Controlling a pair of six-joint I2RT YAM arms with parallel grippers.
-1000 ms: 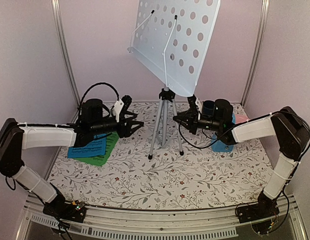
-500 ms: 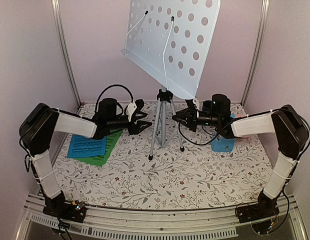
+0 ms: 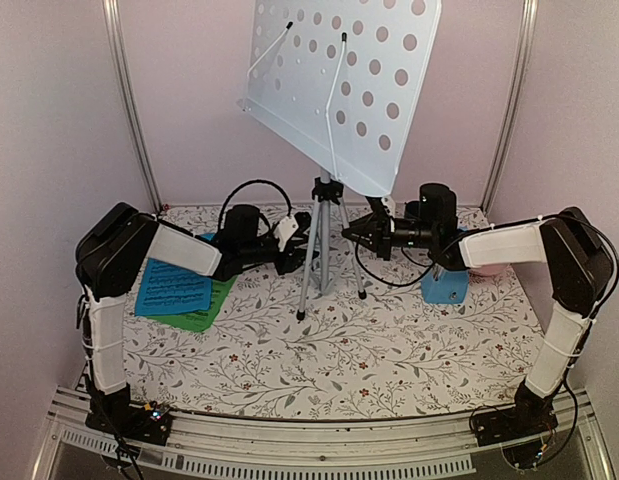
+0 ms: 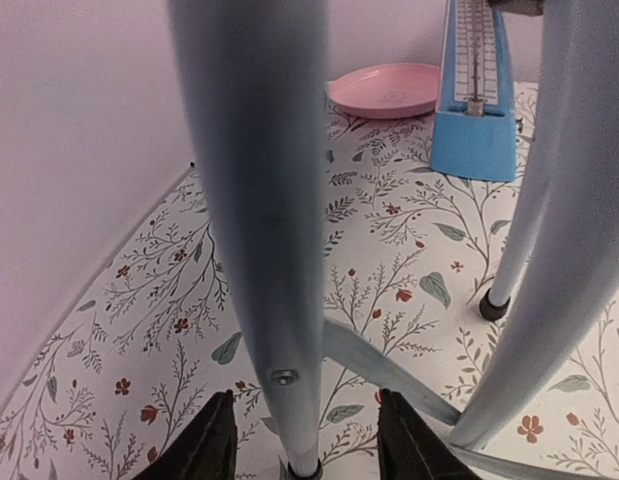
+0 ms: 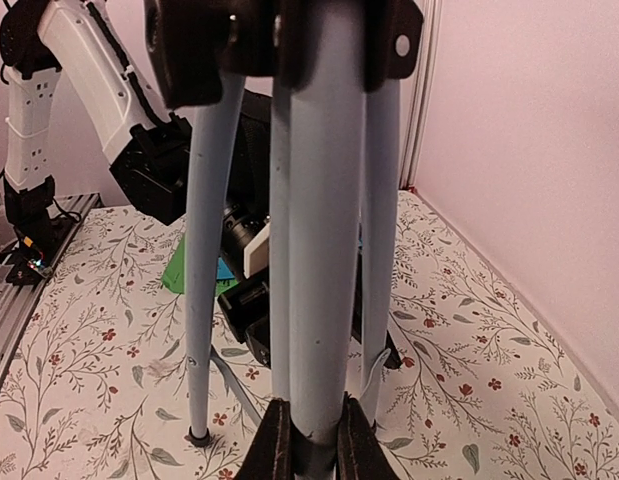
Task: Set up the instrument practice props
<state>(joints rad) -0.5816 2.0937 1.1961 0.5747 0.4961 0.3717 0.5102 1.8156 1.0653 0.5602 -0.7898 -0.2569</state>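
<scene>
At bench centre, towards the back wall, pale blue-grey perforated music stand (image 3: 319, 85) is standing upright on its silver tripod (image 3: 324, 235), desk tilting high above both arms, all leg feet resting on the floral-print bench (image 3: 339, 350)

Left pincer (image 3: 294, 255) is reaching in from the left at the tripod's rear leg; in the left wrist view its black fingers (image 4: 211, 445) are sitting either side of that leg just by the rivet where a brace joins, jaws standing part-open with a small gap showing on each side, not gripping

Right pincer (image 3: 371, 232) is coming in from the right side of the tripod; in the right wrist view its fingers (image 5: 274, 445) are pressing narrow on one silver leg tube, holding it, no gap showing

Blue music sheet (image 3: 174, 292) is lying flat at the left of the bench on top of the green music sheet (image 3: 217, 300), green edge sticking out on the right and near sides, both well apart from the stand and partly under the left arm

Small blue pyramid metronome (image 3: 445, 285) is standing upright on the right of the bench, just beneath the right forearm, near the tripod but apart from it

Pink plate (image 4: 384, 90) is sitting beyond the metronome by the wall, showing in the left wrist view
</scene>
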